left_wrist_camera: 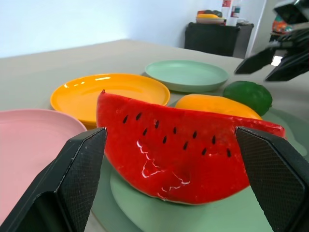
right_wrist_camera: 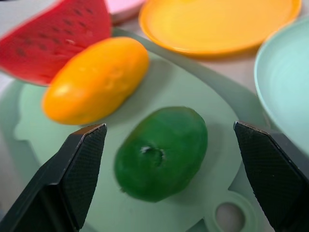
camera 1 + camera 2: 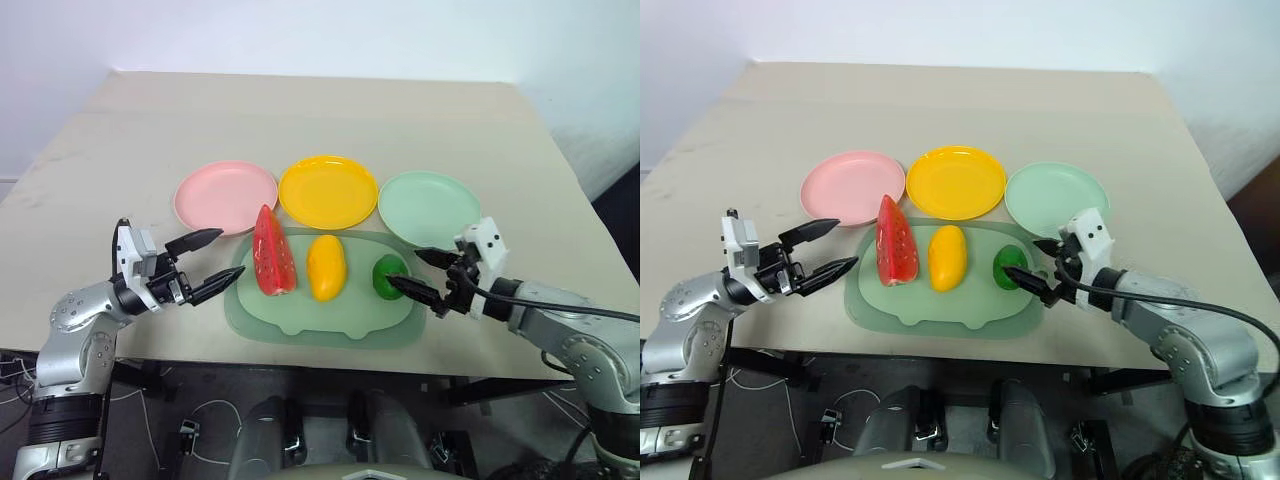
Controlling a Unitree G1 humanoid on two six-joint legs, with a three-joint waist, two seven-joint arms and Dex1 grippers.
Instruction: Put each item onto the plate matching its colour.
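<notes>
Left gripper [image 3: 207, 265] open beside the watermelon slice [image 3: 272, 253]; right gripper [image 3: 423, 273] open, apparently just clear of the green fruit [image 3: 388, 274].

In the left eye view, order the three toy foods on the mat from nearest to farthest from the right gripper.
1. Small round glossy green fruit, right beside the right gripper.
2. Yellow oval mango, mid-mat.
3. Red wedge-shaped watermelon slice, at the mat's far, left side.

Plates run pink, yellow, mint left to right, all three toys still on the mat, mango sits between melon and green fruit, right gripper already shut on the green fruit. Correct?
Not quite: the right gripper is open, fingers either side of the green fruit, as the right wrist view shows. The rest holds.
</notes>
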